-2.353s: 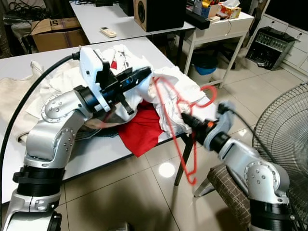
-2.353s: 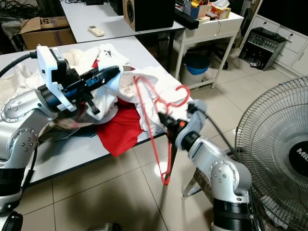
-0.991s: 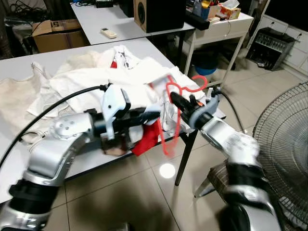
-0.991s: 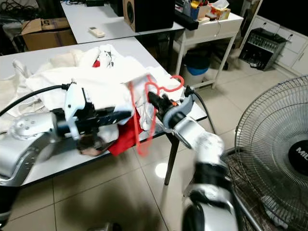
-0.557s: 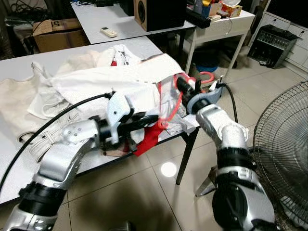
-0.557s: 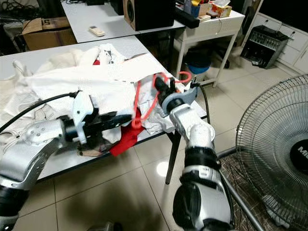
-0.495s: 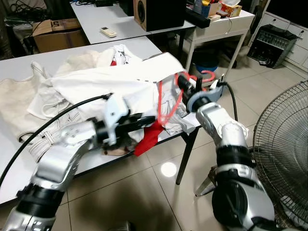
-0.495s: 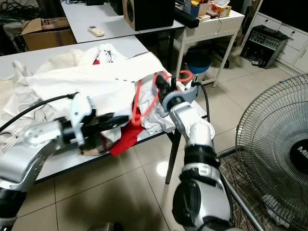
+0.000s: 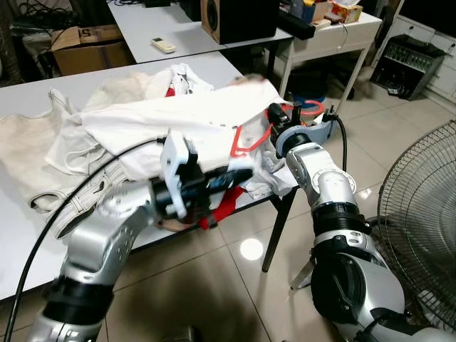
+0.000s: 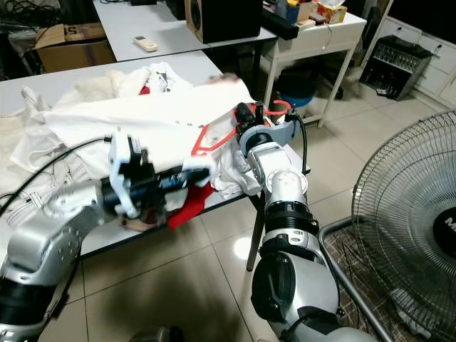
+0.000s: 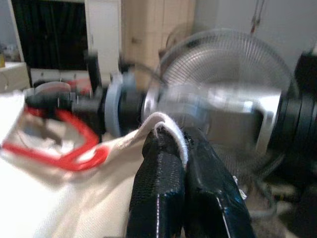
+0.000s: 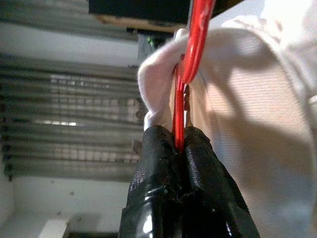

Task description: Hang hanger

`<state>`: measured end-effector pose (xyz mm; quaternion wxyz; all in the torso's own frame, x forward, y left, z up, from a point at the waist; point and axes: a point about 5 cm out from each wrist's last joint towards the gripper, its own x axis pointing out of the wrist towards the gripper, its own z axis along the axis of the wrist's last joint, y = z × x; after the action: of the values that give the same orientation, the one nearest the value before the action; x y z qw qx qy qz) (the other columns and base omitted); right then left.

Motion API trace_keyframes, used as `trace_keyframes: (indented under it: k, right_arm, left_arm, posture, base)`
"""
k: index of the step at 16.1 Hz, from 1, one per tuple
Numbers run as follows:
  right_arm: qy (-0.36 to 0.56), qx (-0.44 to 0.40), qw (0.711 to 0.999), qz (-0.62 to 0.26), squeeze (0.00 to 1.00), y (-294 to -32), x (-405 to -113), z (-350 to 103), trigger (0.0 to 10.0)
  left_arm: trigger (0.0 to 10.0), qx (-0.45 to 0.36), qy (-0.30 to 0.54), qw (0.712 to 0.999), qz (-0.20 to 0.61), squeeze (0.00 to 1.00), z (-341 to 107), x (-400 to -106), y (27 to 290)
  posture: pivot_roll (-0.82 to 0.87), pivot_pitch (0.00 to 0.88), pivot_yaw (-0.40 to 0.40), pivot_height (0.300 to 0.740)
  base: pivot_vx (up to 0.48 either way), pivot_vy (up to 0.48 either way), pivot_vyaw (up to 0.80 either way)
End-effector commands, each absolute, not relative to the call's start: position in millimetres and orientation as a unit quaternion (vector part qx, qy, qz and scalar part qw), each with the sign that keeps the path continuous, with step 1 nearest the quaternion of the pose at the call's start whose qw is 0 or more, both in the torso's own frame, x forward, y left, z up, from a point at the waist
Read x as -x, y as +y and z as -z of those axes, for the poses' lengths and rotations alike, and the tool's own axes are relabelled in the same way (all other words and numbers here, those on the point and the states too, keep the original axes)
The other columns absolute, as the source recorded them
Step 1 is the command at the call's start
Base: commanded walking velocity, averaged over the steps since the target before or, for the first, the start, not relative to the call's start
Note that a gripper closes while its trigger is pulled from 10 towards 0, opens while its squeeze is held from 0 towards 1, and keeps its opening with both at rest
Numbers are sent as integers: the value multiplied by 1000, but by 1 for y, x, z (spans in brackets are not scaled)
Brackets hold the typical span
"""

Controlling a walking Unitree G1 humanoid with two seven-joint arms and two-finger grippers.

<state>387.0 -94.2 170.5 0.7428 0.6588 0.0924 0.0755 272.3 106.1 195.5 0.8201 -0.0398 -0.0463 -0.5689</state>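
Note:
A red plastic hanger (image 9: pixel 243 140) lies slanted inside the opening of a white shirt (image 9: pixel 178 117) spread on the grey table (image 9: pixel 21 235). Its hook (image 9: pixel 311 107) sticks out past the table's right corner. My right gripper (image 9: pixel 273 112) is shut on the hanger near its neck; the right wrist view shows red bars pinched between the fingers (image 12: pixel 158 163). My left gripper (image 9: pixel 246 173) sits at the table's front edge, just below the hanger. It is shut on the shirt's white hem (image 11: pixel 166 129).
A red cloth (image 9: pixel 222 202) hangs over the table edge under the shirt, and beige garments (image 9: pixel 28 149) lie to the left. A standing fan (image 9: pixel 420 206) is on the floor at right. Behind are a white side table (image 9: pixel 335 32), speaker (image 9: pixel 239 18), remote (image 9: pixel 162 45) and cardboard box (image 9: pixel 85 46).
My right gripper has brought the hanger up from beside the table and pushed it under the white shirt, where it now lies flatter. My left gripper, holding the hem, has shifted right.

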Motion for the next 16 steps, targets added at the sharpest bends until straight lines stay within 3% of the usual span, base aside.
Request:
trace_keyframes:
  k: [1, 3, 8, 10, 12, 14, 16]
  right_arm:
    - [96, -679, 721, -103, 0, -58, -388, -188, 10000]
    - [92, -672, 727, -108, 0, -58, -388, -191, 10000]
    - [66, -707, 692, -126, 0, -68, -390, -201, 10000]
    - [65, -713, 687, -121, 0, -72, -391, -199, 10000]
    - [70, -711, 688, -123, 0, -72, -390, -197, 10000]
    - [77, -707, 691, -128, 0, -68, -387, -194, 10000]
    - [84, -703, 695, -128, 0, -65, -386, -191, 10000]
  left_arm:
    - [0, 65, -79, 810, 578, 0, -212, -272, 99]
    - [0, 85, -100, 816, 564, 0, -222, -278, 102]
    - [0, -15, -10, 829, 559, 0, -192, -276, 129]
    - [0, -43, 4, 861, 507, 0, -185, -287, 150]
    - [0, -69, -14, 894, 442, 0, -189, -302, 168]
    - [0, -37, -60, 919, 388, 0, -204, -314, 176]
    - [0, -14, -84, 911, 402, 0, -213, -313, 169]
  posture:
    - [45, 0, 41, 740]
    - [42, 0, 42, 740]
    - [44, 0, 43, 740]
    - [46, 0, 38, 740]
    - [47, 0, 35, 740]
    - [47, 0, 32, 740]
    - [47, 0, 32, 740]
  base:
    - [0, 0, 0]
    - [0, 0, 0]
    - [0, 0, 0]
    - [0, 0, 0]
    - [0, 0, 0]
    - [0, 0, 0]
    - [0, 0, 0]
